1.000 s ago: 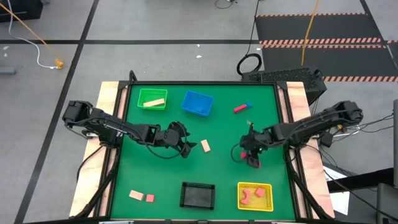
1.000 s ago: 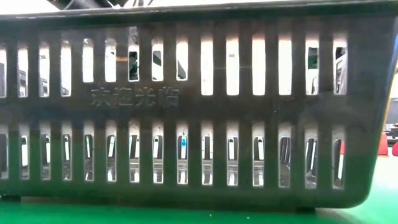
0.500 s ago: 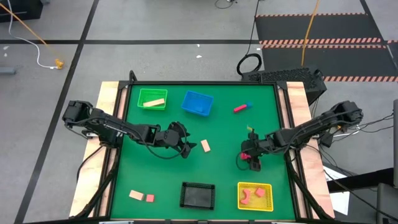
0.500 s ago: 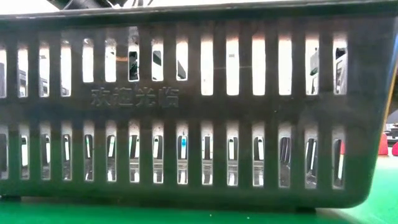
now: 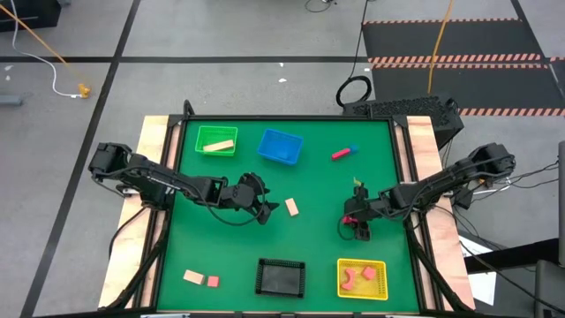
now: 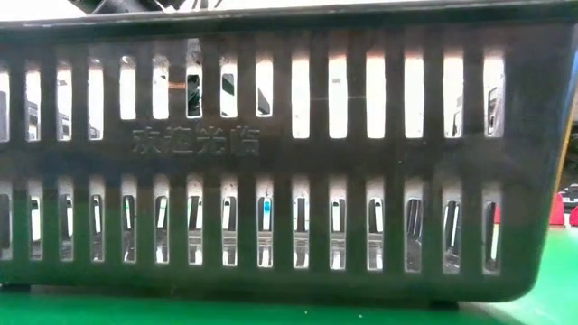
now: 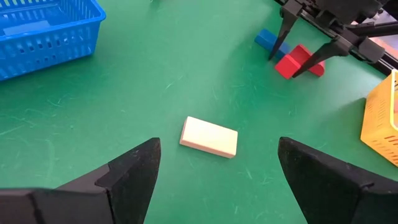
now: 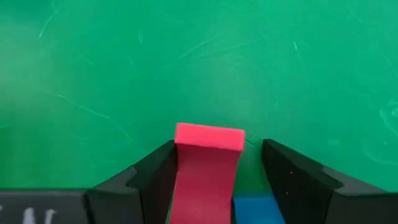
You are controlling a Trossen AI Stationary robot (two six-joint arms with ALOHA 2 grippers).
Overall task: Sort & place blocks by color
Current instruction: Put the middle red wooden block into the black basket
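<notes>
While the left hand (image 5: pixel 261 208) waits wide open and empty near a tan block (image 7: pixel 209 137) at mid-frame, the right hand (image 8: pixel 211 171), right of centre, closes on a red block (image 8: pixel 208 163) with a blue block (image 8: pixel 258 208) beside it above the green bench (image 5: pixel 318 185).

Bright, even overhead light, soft shadows, low view backlit.

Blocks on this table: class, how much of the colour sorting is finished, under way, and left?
Done: a tan block in the green basket, red ones in the yellow basket. Under way: the right end effector straddles a red block. Left: loose blocks elsewhere, like the tan one.
</notes>
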